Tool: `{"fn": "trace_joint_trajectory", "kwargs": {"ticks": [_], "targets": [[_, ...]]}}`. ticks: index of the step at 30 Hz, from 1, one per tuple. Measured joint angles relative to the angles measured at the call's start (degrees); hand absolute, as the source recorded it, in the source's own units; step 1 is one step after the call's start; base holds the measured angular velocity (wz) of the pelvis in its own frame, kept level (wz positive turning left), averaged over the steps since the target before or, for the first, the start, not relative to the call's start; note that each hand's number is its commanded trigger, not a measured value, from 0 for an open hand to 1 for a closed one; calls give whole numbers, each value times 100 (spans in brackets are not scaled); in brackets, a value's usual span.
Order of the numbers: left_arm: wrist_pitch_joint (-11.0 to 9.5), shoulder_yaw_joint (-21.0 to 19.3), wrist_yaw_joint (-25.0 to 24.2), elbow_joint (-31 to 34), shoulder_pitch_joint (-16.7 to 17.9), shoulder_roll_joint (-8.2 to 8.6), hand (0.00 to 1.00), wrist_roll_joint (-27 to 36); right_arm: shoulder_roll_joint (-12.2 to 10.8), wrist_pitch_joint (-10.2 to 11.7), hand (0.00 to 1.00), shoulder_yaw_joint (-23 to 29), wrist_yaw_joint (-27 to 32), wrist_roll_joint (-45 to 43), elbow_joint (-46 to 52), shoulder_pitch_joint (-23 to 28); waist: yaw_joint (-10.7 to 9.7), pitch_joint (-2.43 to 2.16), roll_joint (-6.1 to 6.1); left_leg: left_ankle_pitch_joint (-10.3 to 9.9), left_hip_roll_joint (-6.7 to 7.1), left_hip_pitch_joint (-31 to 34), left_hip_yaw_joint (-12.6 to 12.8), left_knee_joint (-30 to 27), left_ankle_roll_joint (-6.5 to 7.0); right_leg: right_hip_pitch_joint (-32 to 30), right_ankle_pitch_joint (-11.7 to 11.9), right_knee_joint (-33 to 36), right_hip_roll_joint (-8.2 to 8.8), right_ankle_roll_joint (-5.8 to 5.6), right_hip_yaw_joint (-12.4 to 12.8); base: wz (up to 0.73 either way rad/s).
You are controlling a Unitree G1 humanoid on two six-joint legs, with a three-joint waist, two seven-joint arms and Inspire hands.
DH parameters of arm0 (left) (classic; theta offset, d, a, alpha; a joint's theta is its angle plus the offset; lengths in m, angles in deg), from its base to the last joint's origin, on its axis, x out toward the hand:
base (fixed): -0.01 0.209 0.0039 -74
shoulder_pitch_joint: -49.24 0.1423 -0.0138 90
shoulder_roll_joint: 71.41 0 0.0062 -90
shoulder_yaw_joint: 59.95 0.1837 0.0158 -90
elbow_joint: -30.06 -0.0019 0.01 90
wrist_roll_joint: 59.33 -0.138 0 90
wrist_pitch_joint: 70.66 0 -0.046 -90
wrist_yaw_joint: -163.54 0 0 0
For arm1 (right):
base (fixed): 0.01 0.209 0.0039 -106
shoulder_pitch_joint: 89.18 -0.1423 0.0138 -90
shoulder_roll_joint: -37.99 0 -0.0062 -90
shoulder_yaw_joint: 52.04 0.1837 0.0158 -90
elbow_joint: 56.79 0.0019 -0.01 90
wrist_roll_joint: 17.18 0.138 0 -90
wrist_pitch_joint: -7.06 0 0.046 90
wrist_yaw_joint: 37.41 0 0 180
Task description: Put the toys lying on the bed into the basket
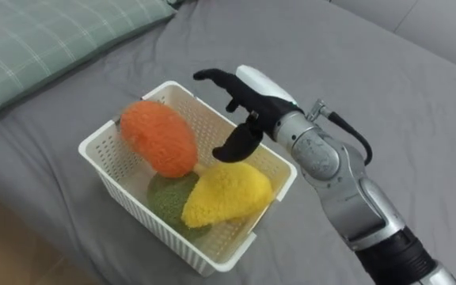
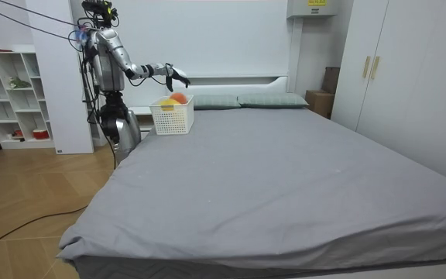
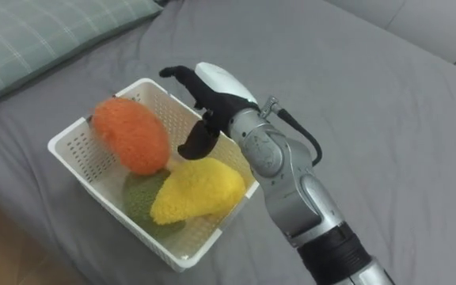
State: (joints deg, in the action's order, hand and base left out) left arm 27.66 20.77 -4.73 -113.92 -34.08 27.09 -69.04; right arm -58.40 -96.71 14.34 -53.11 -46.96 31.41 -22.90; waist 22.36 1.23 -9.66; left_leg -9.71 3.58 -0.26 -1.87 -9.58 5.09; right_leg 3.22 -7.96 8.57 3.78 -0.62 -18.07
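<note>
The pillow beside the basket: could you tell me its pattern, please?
The pillow is pale green with a thin light check, clearest in the left eye view.

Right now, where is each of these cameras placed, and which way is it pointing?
Left eye view: on the robot's head, looking down at the white basket on the bed; its right robot hand and forearm show.
Right eye view: same head, slightly aside, same downward look and arm.
Room view: stands beyond the bed's foot, facing the headboard; whole robot shows.
All share basket and hand.
</note>
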Motion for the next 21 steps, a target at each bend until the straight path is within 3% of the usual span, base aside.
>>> {"fn": "trace_joint_trajectory", "kwargs": {"ticks": [12,20,21], "targets": [[0,-16,-129,4,1,-7,0,-7,160,11,0,24,13,-56,23,1,-123,22,59,1,7,15,-2,-1,1,-12,-11,-1,7,-17,-12,0],[0,-8,-113,13,-2,-4,0,-2,246,86,0,143,131,19,23,50,-271,2,122,1,7,33,14,-11,1,-35,-12,-1,5,-19,38,0],[0,-12,-98,11,-1,1,0,-1,245,150,0,250,169,30,36,119,-310,-23,110,3,7,21,14,-11,4,-22,-12,0,5,-19,37,0]]}}
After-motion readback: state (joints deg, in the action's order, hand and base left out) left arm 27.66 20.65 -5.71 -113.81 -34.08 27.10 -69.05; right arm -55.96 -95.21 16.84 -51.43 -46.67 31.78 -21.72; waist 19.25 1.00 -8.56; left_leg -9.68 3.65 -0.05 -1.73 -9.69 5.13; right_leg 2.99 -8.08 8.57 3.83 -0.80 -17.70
